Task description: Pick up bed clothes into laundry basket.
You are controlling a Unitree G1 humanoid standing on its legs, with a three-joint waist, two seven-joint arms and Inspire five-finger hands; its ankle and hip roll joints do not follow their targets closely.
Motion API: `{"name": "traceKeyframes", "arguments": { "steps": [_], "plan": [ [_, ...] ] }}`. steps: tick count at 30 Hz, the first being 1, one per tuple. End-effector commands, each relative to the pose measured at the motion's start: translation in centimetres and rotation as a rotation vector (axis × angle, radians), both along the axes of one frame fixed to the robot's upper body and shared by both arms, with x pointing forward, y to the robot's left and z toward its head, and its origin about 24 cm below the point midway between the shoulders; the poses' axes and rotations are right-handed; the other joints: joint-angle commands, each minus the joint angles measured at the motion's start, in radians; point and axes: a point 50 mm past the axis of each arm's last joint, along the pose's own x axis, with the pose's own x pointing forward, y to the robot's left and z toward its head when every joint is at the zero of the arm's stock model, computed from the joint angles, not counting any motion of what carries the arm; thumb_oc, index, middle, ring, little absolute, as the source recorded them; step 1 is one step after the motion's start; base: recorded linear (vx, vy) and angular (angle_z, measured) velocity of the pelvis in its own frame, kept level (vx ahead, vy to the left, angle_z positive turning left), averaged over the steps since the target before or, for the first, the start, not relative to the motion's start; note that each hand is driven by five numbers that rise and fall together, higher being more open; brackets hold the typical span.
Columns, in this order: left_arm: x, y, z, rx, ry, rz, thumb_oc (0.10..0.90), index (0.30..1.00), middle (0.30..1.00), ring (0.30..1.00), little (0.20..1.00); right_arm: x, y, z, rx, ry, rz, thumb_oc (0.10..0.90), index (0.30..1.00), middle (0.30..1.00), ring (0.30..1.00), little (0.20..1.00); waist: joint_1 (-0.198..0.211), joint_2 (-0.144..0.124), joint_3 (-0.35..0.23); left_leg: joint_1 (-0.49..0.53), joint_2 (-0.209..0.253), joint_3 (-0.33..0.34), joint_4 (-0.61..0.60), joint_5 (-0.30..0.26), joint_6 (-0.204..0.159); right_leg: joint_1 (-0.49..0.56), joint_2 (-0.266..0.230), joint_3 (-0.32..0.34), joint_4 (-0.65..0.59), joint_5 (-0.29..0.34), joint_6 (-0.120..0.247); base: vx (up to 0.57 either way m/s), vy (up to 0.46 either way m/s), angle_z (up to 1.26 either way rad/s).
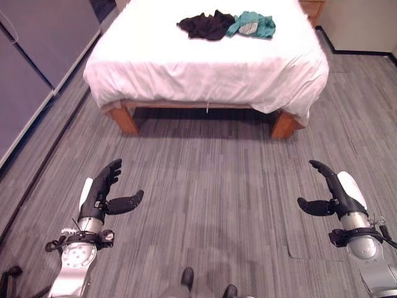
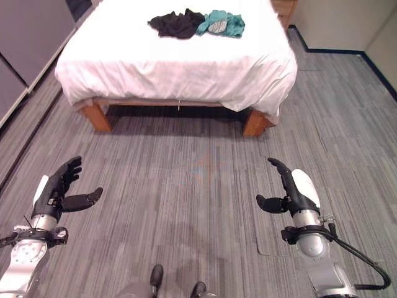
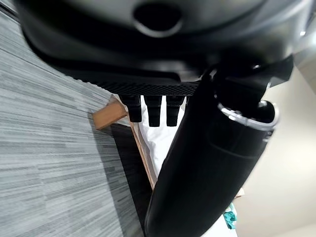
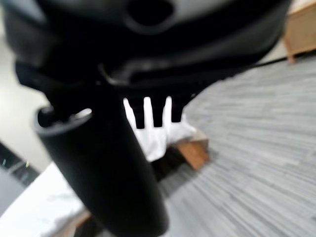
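Two garments lie bunched together on the near half of the white bed (image 1: 205, 68): a black one (image 1: 206, 26) and, touching its right side, a teal one (image 1: 251, 25). Both of my hands are over the grey floor at about the height of the bed top, well short of the bed. My left hand (image 1: 104, 192) is at the lower left, fingers relaxed and thumb spread, empty. My right hand (image 1: 333, 192) mirrors it at the lower right, also open and empty. The teal garment (image 3: 228, 218) peeks past my left thumb in the left wrist view.
The bed stands on wooden legs (image 1: 126, 119) with a dark gap beneath. Grey cabinet doors (image 1: 37, 56) line the left wall. A wooden nightstand (image 1: 312, 9) sits at the back right. Grey plank floor (image 1: 205, 186) stretches between me and the bed.
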Motion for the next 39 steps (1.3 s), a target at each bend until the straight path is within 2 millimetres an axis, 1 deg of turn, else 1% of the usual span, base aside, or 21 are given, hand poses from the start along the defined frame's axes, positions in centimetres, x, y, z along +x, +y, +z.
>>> {"name": "traceKeyframes", "arguments": {
  "steps": [1,2,3,4,5,8,11,14,15,17,19,20,21,22,24,26,28,29,33,37,39],
  "plan": [
    [0.3,-0.3,4.7,0.07,-0.224,-0.05,0.8,0.9,0.9,0.9,0.9,1.4,0.8,6.1,-0.09,-0.231,0.094,0.8,0.9,0.9,0.9,0.9,-0.007,-0.019,-0.048,-0.05,0.002,0.068,0.022,-0.035,0.016,0.099,-0.023,-0.022,-0.322,0.218,0.138,0.3,0.08,-0.28],
    [0.2,-0.2,4.7,0.069,-0.225,-0.044,0.8,0.9,0.9,0.9,0.9,1.6,0.9,6.1,-0.092,-0.229,0.097,0.8,0.9,0.9,0.9,0.9,0.007,-0.019,-0.053,-0.077,0.007,0.08,0.006,-0.038,0.016,0.104,-0.031,-0.02,-0.322,0.208,0.141,0.55,0.261,-0.06],
    [-0.1,0.1,4.5,0.054,-0.22,-0.028,0.8,0.9,0.9,0.9,0.9,2.2,1.2,6.4,-0.097,-0.228,0.123,0.8,0.9,0.9,0.9,0.9,0.066,0.001,-0.07,-0.109,0.038,0.101,-0.184,-0.05,0.022,0.148,-0.027,-0.01,-0.322,0.141,0.162,0.47,0.235,-0.19],
    [-0.1,0.1,4.5,0.052,-0.22,-0.027,0.8,0.9,0.9,0.9,0.9,2.2,1.2,6.4,-0.098,-0.228,0.124,0.8,0.9,0.9,0.9,0.9,0.066,0.0,-0.069,-0.105,0.036,0.105,-0.198,-0.037,0.024,0.145,-0.03,-0.009,-0.322,0.146,0.163,0.82,0.415,-0.21],
    [-0.3,0.2,4.2,0.047,-0.21,-0.019,0.8,0.9,0.9,0.9,0.9,2.4,1.6,6.3,-0.09,-0.223,0.151,0.8,0.9,0.9,0.9,0.9,0.116,0.034,-0.116,-0.046,0.051,0.061,-0.493,0.015,0.02,0.184,0.004,0.004,-0.322,0.093,0.179,0.61,0.286,-0.08],
    [-0.1,0.0,4.1,0.067,-0.199,-0.029,0.8,0.9,0.9,0.9,0.9,2.7,1.9,6.0,-0.093,-0.216,0.16,0.8,0.9,0.9,0.9,0.9,0.143,0.025,-0.139,0.04,0.026,0.024,-0.771,0.096,-0.01,0.261,-0.012,0.014,-0.322,0.042,0.2,0.58,0.244,-0.4],
    [0.5,-0.3,3.9,0.083,-0.177,-0.053,0.8,0.9,0.9,0.9,0.9,2.7,1.9,5.6,-0.096,-0.204,0.147,0.8,0.9,0.9,0.9,0.9,0.137,0.015,-0.17,0.047,0.053,0.014,-0.789,0.116,-0.012,0.316,-0.046,0.027,-0.322,0.018,0.241,0.65,0.409,-0.03],
    [1.0,-0.7,3.6,0.089,-0.153,-0.074,0.8,0.9,0.9,0.9,0.9,2.7,2.7,3.5,-0.05,-0.17,0.117,0.8,0.9,0.9,0.9,0.9,0.114,-0.037,-0.203,0.111,0.023,0.014,-0.789,0.122,0.001,0.33,-0.178,0.029,-0.242,0.249,0.309,0.53,0.466,-0.07],
    [1.0,-0.8,3.9,0.104,-0.15,-0.093,0.8,0.9,0.9,0.9,0.9,3.0,2.8,3.3,-0.047,-0.166,0.111,0.8,0.9,0.9,0.9,0.9,0.103,-0.029,-0.196,0.144,0.026,0.009,-0.789,0.111,0.015,0.28,-0.206,0.055,-0.155,0.325,0.306,0.29,0.341,-0.14],
    [1.0,-0.5,4.2,0.13,-0.147,-0.099,0.8,0.9,0.9,0.9,0.9,3.2,3.1,3.4,-0.037,-0.18,0.107,0.8,0.9,0.9,0.9,0.9,0.095,-0.002,-0.198,0.181,0.06,-0.006,-0.789,0.094,0.03,0.242,-0.231,0.057,-0.032,0.379,0.296,0.3,0.305,-0.43],
    [1.0,-0.4,4.4,0.14,-0.149,-0.098,0.8,0.9,0.9,0.9,0.9,3.3,3.3,3.5,-0.032,-0.19,0.107,0.8,0.9,0.9,0.9,0.9,0.092,0.014,-0.198,0.196,0.082,-0.014,-0.789,0.083,0.037,0.207,-0.216,0.077,0.053,0.377,0.277,0.27,0.247,-0.34],
    [1.5,-0.5,4.8,0.144,-0.163,-0.102,0.8,0.9,0.9,0.9,0.9,3.1,3.2,3.9,-0.038,-0.211,0.098,0.8,0.9,0.9,0.9,0.9,0.067,0.013,-0.203,0.233,0.09,-0.023,-0.789,0.048,0.049,0.153,-0.135,0.113,0.163,0.334,0.249,0.24,0.19,0.01],
    [1.5,-0.6,4.8,0.144,-0.164,-0.103,0.8,0.9,0.9,0.9,0.9,3.1,3.2,3.9,-0.039,-0.211,0.097,0.8,0.9,0.9,0.9,0.9,0.069,0.016,-0.205,0.229,0.094,-0.023,-0.789,0.052,0.049,0.148,-0.131,0.114,0.163,0.338,0.247,0.54,0.288,0.3],
    [1.8,-0.9,5.2,0.154,-0.178,-0.123,0.8,0.9,0.9,0.9,0.9,3.1,2.8,4.6,-0.055,-0.243,0.088,0.8,0.9,0.9,0.9,0.9,0.049,0.015,-0.197,0.274,0.101,-0.031,-0.789,0.029,0.051,0.088,-0.058,0.096,0.197,0.277,0.247,0.41,0.115,0.32],
    [1.9,-0.9,5.5,0.158,-0.186,-0.128,0.8,0.9,0.9,0.9,0.9,3.2,2.9,5.1,-0.054,-0.263,0.092,0.8,0.9,0.9,0.9,0.9,0.038,0.021,-0.19,0.297,0.115,-0.042,-0.789,0.019,0.046,0.052,-0.032,0.068,0.172,0.238,0.242,0.41,0.049,0.3],
    [2.0,-1.0,5.4,0.148,-0.18,-0.139,0.8,0.9,0.9,0.9,0.9,3.6,3.0,5.8,-0.045,-0.291,0.093,0.8,0.9,0.9,0.9,0.9,0.002,0.0,-0.161,0.397,0.128,-0.059,-0.789,-0.053,0.038,-0.033,0.013,0.014,-0.031,0.185,0.235,0.49,-0.091,0.25],
    [2.0,-1.0,5.4,0.146,-0.179,-0.136,0.8,0.9,0.9,0.9,0.9,3.6,2.9,5.7,-0.043,-0.289,0.084,0.8,0.9,0.9,0.9,0.9,-0.015,-0.009,-0.154,0.425,0.121,-0.068,-0.789,-0.068,0.036,-0.051,0.022,0.009,-0.125,0.209,0.242,0.48,-0.074,0.38],
    [2.1,-0.9,5.1,0.143,-0.176,-0.125,0.8,0.9,0.9,0.9,0.9,3.6,2.7,5.9,-0.051,-0.299,0.071,0.8,0.9,0.9,0.9,0.9,-0.042,-0.008,-0.151,0.498,0.14,-0.082,-0.789,-0.134,0.031,-0.09,0.028,-0.015,-0.296,0.289,0.266,0.79,-0.084,0.7],
    [1.8,-0.6,4.8,0.123,-0.182,-0.092,0.8,0.9,0.9,0.9,0.9,3.6,2.5,6.3,-0.099,-0.304,0.063,0.8,0.9,0.9,0.9,0.9,-0.082,0.03,-0.154,0.615,0.213,-0.086,-0.789,-0.212,0.006,-0.281,-0.026,-0.067,-0.322,0.357,0.313,0.6,-0.054,0.47],
    [1.4,-0.8,4.2,0.093,-0.177,-0.085,0.8,0.9,0.9,0.9,0.9,2.8,1.8,6.8,-0.156,-0.313,0.031,0.8,0.9,0.9,0.9,0.9,-0.104,0.002,-0.194,0.631,0.283,-0.076,-0.789,-0.246,-0.05,-0.192,-0.065,-0.075,-0.322,0.406,0.306,0.51,-0.186,0.52],
    [1.0,-0.9,3.4,0.065,-0.154,-0.07,0.8,0.9,0.9,0.9,0.9,1.8,0.9,6.6,-0.195,-0.306,-0.02,0.8,0.9,0.9,0.9,0.9,-0.132,0.02,-0.223,0.622,0.353,-0.06,-0.789,-0.18,-0.108,-0.16,-0.055,-0.089,-0.31,0.403,0.301,0.48,-0.171,0.76]
  ]
}}
